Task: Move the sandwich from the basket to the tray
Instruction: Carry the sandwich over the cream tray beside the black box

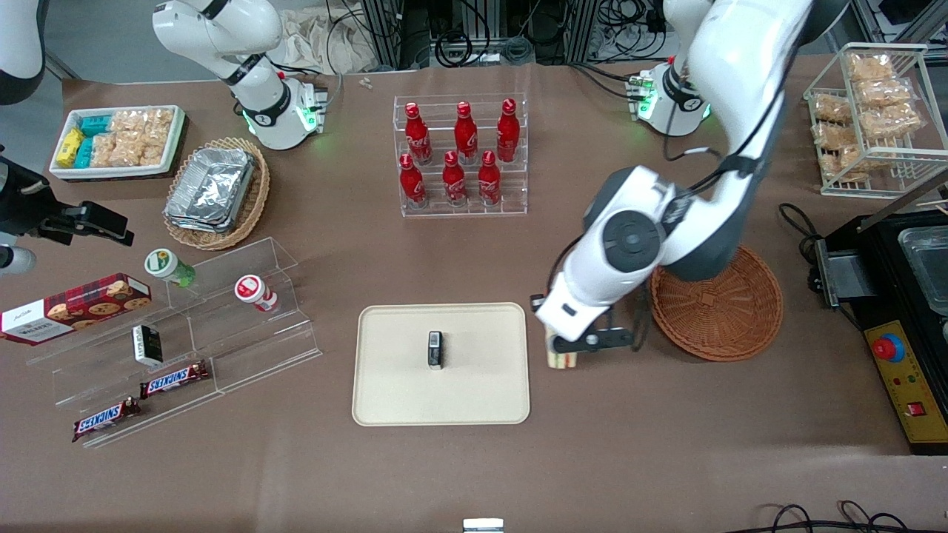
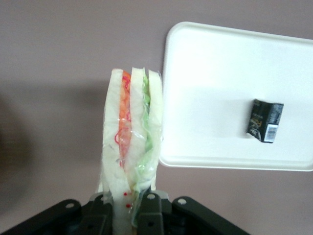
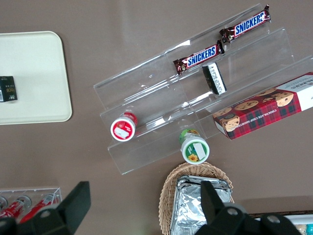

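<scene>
Now I'm mid-carry: my claw [image 2: 131, 208] is clamped on the sandwich [image 2: 131, 142], between the basket [image 1: 722, 307] and the tray [image 1: 392, 400], above the desk, I think. Next I need travel over the tray, clear of the small black box [image 2: 264, 120], then a release.

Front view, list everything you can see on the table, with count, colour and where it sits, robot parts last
sandwich: one, pale bread with orange and green filling, held above bare table between tray and basket
tray: one, cream, near the front camera
small box: one, black, on the tray
basket: one, reddish-brown wicker, nothing visible in it, toward the working arm's end
bottles: six, red, in a clear rack
foil trays: stacked, silver, in a tan basket
Snickers bars: two, on the clear stepped shelf
cookie box: one, red plaid
wire rack: one, white, holding snack bags
gripper: shut on the sandwich, beside the tray
</scene>
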Controlling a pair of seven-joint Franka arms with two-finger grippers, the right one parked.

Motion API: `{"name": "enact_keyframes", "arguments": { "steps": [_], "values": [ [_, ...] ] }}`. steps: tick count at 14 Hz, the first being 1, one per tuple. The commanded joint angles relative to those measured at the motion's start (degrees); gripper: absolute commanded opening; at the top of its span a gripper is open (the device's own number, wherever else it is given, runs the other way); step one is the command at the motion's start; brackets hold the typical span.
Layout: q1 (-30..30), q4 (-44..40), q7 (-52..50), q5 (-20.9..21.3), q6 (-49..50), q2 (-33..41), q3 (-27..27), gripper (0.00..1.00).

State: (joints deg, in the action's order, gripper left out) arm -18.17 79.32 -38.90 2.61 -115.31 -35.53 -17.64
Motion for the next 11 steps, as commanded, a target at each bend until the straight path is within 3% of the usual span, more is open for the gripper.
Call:
{"name": "enact_keyframes", "arguments": {
  "steps": [1,5,11],
  "values": [
    [-2.0,-3.3,-0.6,1.1,-4.0,-5.5,0.2,0.00],
    [-5.1,-3.3,-0.7,4.5,-8.6,-10.2,0.3,0.00],
    [-4.7,-3.5,0.1,4.5,-14.9,-13.2,0.3,0.00]
  ]
}}
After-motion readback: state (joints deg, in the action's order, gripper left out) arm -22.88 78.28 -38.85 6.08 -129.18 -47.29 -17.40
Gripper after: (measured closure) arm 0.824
